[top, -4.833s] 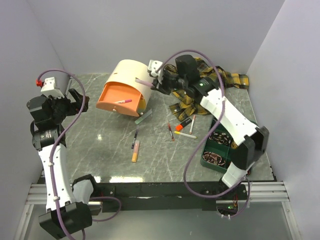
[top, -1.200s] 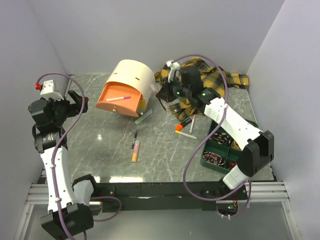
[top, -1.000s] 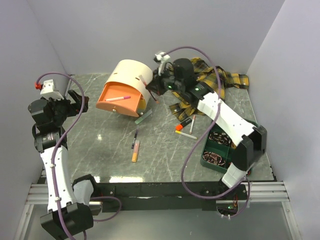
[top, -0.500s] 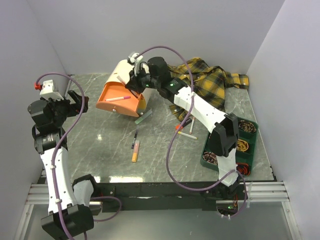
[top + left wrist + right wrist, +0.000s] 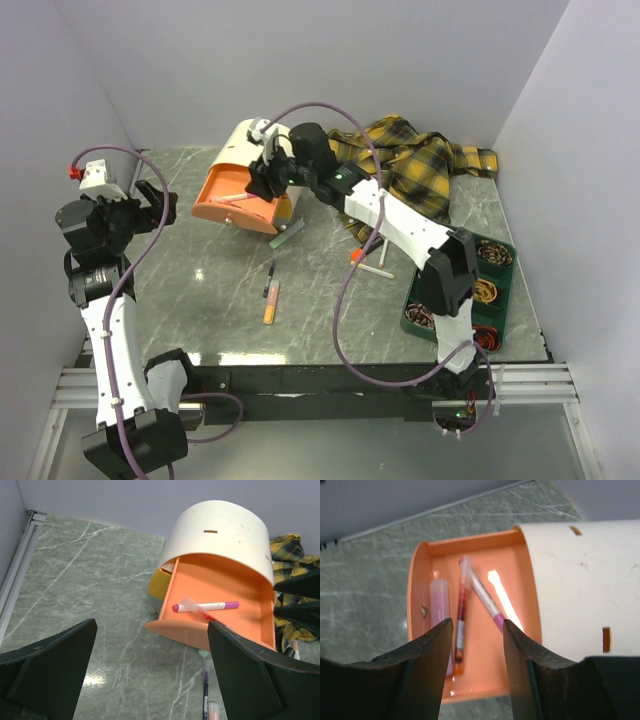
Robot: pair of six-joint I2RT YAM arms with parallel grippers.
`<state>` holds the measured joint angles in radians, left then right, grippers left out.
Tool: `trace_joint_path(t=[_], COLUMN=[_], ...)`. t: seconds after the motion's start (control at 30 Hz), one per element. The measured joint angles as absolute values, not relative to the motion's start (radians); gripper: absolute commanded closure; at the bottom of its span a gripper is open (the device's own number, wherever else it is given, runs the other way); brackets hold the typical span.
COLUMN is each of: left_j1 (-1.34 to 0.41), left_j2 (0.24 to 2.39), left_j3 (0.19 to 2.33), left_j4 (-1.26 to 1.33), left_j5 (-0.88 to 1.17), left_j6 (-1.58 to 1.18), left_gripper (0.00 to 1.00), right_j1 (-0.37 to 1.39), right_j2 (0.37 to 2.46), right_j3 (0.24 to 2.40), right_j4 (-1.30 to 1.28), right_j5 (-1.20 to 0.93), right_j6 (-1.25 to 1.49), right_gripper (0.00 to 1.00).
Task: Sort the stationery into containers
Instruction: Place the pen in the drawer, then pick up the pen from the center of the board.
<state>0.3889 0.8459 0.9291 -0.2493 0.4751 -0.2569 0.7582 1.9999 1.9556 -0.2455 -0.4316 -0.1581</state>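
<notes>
Right gripper (image 5: 476,630) opened, dropping red pen (image 5: 461,625) into drawer (image 5: 413,595).

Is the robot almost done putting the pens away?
Not yet. Done: a white marker with a pink cap lies in the orange drawer of the cream drum-shaped box. In hand: the right end effector stands open over that drawer, a thin red pen blurred beneath it. Left: an orange pen, a dark pen and a white-and-yellow pen lie loose on the green marble table.

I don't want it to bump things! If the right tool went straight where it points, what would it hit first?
Probably the red pen, blurred in the gap of the right tool, with the open orange drawer behind it. Depth is unclear; past the pen comes the drawer's floor.
</notes>
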Motion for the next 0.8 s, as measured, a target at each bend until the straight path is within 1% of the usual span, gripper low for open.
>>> trace_joint_path(t=[0.07,0.2,0.3,0.43,0.6,0.8], left_j1=[0.389,0.389,0.389,0.389,0.389,0.389], left_j2=[0.846,0.846,0.844,0.839,0.841,0.842], left_j3=[0.929,0.929,0.929,0.929,0.922,0.922], left_j4=[-0.248,-0.249,-0.250,-0.247,-0.244,-0.246], left_j5=[0.475,0.475,0.475,0.476,0.484,0.485], left_j6=[-0.257,-0.256,-0.252,-0.251,-0.253,-0.249], left_gripper=[0.00,0.00,0.01,0.00,0.01,0.00], right_j1=[0.749,0.683,0.592,0.500,0.493,0.495], right_j2=[1.957,1.809,1.687,1.599,1.616,1.714], right_j3=[1.900,1.731,1.602,1.437,1.240,1.216], right_j4=[-0.267,-0.371,-0.500,-0.640,-0.730,-0.731], right_j5=[-0.439,-0.487,-0.522,-0.501,-0.423,-0.335], right_j6=[-0.204,-0.387,-0.591,-0.831,-0.977,-0.990], right_gripper=[0.45,0.46,0.47,0.48,0.51,0.53])
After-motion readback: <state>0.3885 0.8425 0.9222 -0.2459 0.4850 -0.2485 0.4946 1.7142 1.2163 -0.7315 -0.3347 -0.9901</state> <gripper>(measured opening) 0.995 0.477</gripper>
